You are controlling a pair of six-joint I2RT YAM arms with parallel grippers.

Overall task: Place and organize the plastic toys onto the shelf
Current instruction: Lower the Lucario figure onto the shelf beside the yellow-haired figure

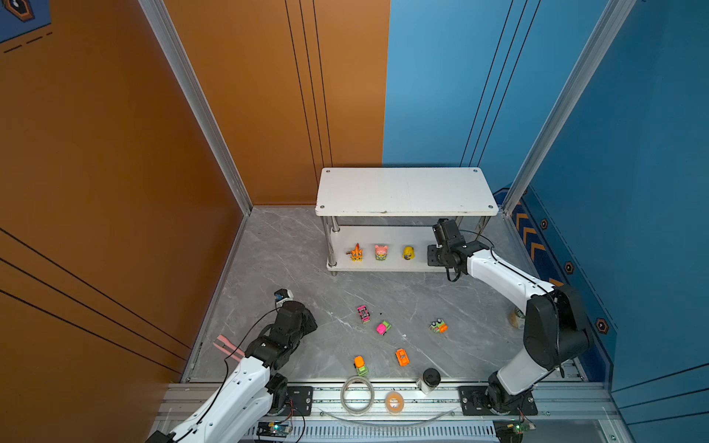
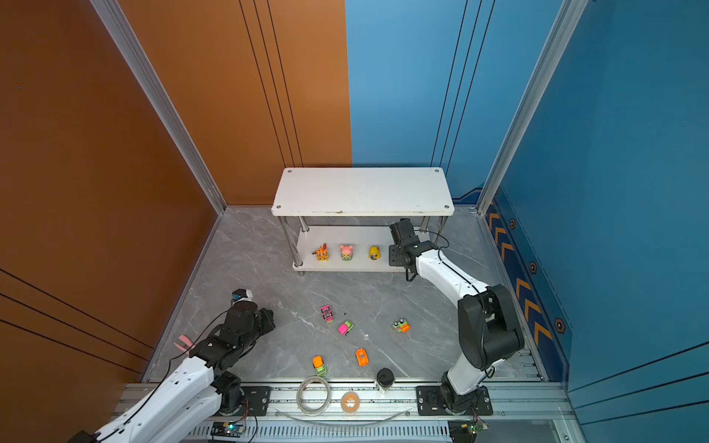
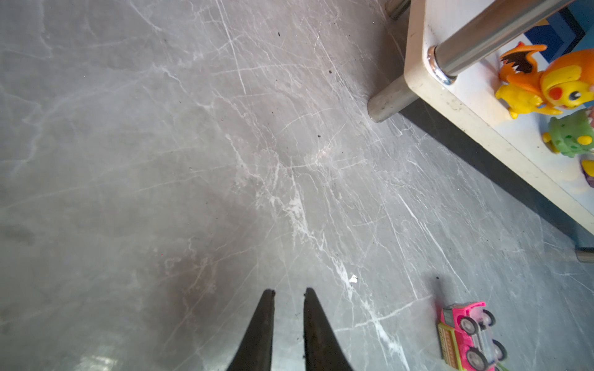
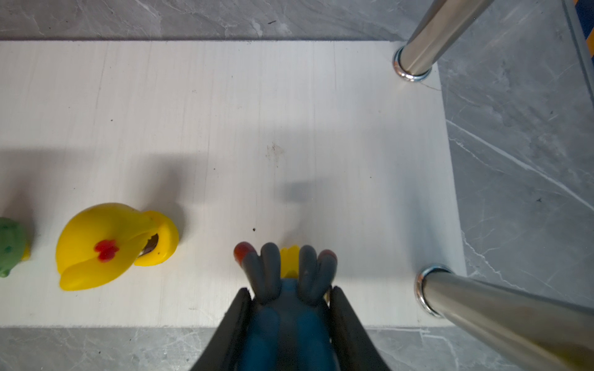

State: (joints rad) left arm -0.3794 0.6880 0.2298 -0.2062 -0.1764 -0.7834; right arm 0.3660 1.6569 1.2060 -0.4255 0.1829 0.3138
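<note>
Right gripper (image 4: 289, 289): jaws pinching the blue figurine (image 4: 289, 331) across its body, with the grey ears and yellow crest sticking out beyond the fingertips. The toy is held over the front strip of the lower board (image 4: 225, 112) of the shelf (image 1: 403, 191), in the bare space between the yellow figurine (image 4: 106, 244) and the two right-hand posts. Whether its base already touches the board cannot be told from this angle.

Left gripper (image 3: 289, 290): jaws a narrow gap apart, holding nothing, above bare floor (image 3: 160, 160) near the shelf's left front corner.

On the lower board, in both top views, stand the orange figurine (image 1: 356, 253), the pink figurine (image 1: 381, 253) and the yellow one, evenly spaced in a row along the front edge. The top board is bare.

Five cars lie scattered on the floor, well apart from the shelf: pink (image 1: 363, 314), pink-and-green (image 1: 383, 328), green-and-orange (image 1: 438, 326), orange (image 1: 402, 357) and orange-and-green (image 1: 360, 365).

Handling (judged): the figurines look light, smooth and slightly soft. A grip low across the trunk holds best, since ears and crests would slip. The cars are light, hard and free-rolling. Take each across its flanks, not nose to tail, and set it down gently so it does not roll off the board.
</note>
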